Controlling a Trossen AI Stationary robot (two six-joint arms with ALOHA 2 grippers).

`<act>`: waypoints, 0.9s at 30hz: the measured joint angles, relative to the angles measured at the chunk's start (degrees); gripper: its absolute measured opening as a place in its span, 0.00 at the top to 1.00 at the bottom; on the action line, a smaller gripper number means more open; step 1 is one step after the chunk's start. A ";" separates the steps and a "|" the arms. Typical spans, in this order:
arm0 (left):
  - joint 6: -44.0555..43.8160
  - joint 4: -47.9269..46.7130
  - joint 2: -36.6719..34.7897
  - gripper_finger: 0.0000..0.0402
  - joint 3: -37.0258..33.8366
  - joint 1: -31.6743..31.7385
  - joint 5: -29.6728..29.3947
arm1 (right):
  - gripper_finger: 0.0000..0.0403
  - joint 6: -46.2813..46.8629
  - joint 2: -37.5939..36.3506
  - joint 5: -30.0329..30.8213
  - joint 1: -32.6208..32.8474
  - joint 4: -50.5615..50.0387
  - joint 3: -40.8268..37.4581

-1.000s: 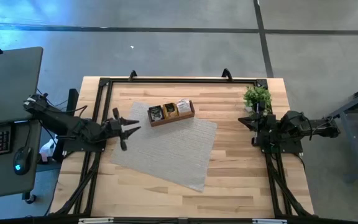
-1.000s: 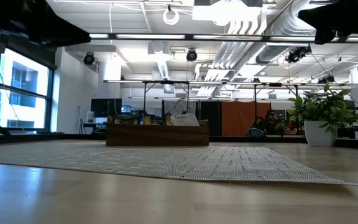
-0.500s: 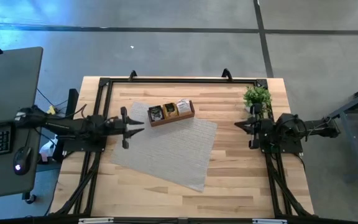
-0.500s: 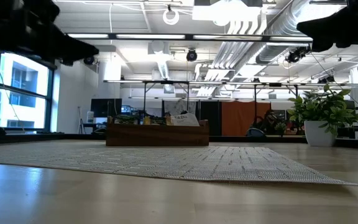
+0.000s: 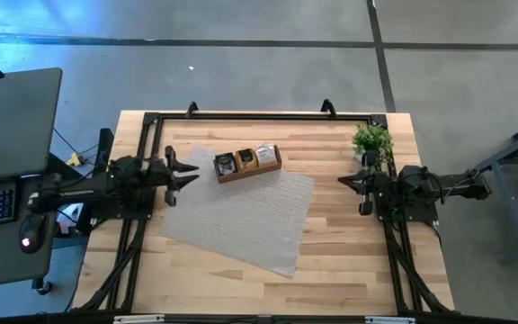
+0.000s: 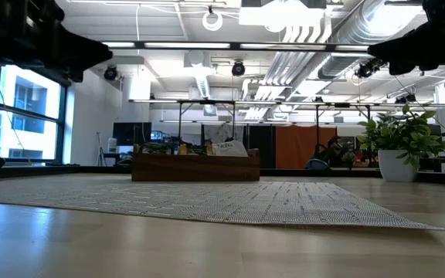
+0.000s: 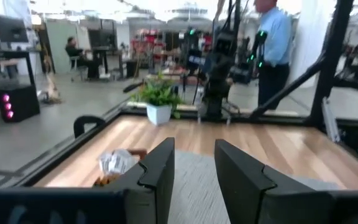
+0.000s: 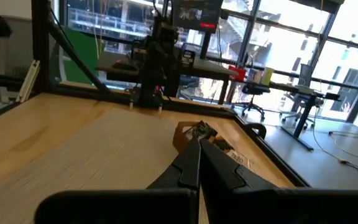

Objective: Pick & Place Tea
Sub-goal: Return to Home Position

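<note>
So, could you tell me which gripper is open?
The left gripper, near the wooden tray: its fingers stand apart, whereas the right gripper's fingers, near the potted plant, are pressed together.

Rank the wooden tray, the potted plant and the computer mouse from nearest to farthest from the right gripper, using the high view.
1. potted plant, beside the right gripper, table's right.
2. wooden tray, mid-table, far side.
3. computer mouse, separate desk, far left.
</note>
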 joint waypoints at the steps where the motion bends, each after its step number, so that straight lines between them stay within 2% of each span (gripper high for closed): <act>1: 0.00 -1.46 -2.11 0.72 0.00 -0.05 -0.01 | 1.00 -0.01 0.05 0.26 0.00 0.07 0.01; 4: 0.00 -6.23 -7.43 0.72 0.00 -0.06 1.78 | 1.00 0.34 -0.01 0.36 0.00 -0.18 0.02; 9: 2.28 -5.08 -6.34 0.72 0.01 -0.06 5.28 | 1.00 0.15 -0.01 0.13 -0.02 0.07 -0.91; 17: 4.04 -6.47 -5.97 0.72 -0.31 -0.06 5.57 | 1.00 -1.07 -0.01 1.68 -0.02 2.81 -3.12; 21: 3.47 0.42 -6.02 0.72 -4.79 -0.06 5.87 | 1.00 -1.00 -0.01 1.49 -0.02 2.59 -3.21; 27: 3.42 1.20 -6.26 0.72 -4.63 -0.06 3.31 | 1.00 -0.97 -0.01 1.45 -0.02 2.37 -3.21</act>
